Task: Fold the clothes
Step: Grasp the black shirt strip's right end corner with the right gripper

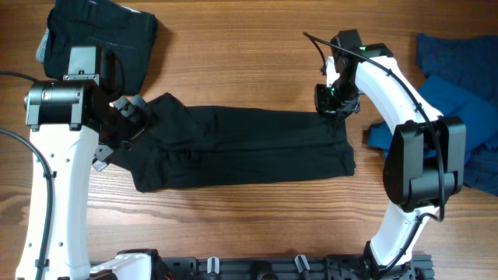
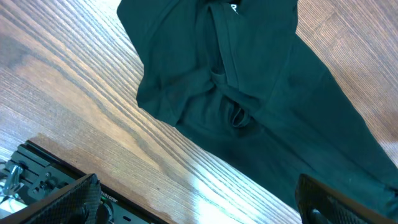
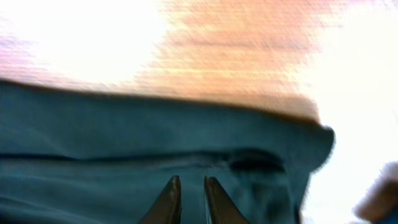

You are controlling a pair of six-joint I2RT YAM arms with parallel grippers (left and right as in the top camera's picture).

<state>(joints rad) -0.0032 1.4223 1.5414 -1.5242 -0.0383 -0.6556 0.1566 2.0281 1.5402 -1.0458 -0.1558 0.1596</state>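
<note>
Clothes, item in work: long black fabric garment [image 1: 249, 148], one, laid as a band at the centre of the wooden table [image 1: 233, 70], long axis 9 to 3 o'clock.

Left gripper [image 1: 117, 132] is at its 9 o'clock end, jaws released wide, gripping nothing.

Right gripper [image 1: 334, 105] is over its 2 o'clock corner, fingers nearly together; whether cloth is pinched cannot be told.

Others: folded black fabric stack [image 1: 101, 35], one, at 10 o'clock; blue fabric heap [image 1: 459, 101], one, at 3 o'clock.

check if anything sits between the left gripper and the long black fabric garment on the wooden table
Nothing visible does. The left gripper, jaws open, hangs over the left end of the long black fabric garment; its wrist view shows cloth, wooden table and a black metal robot part at lower left.
</note>
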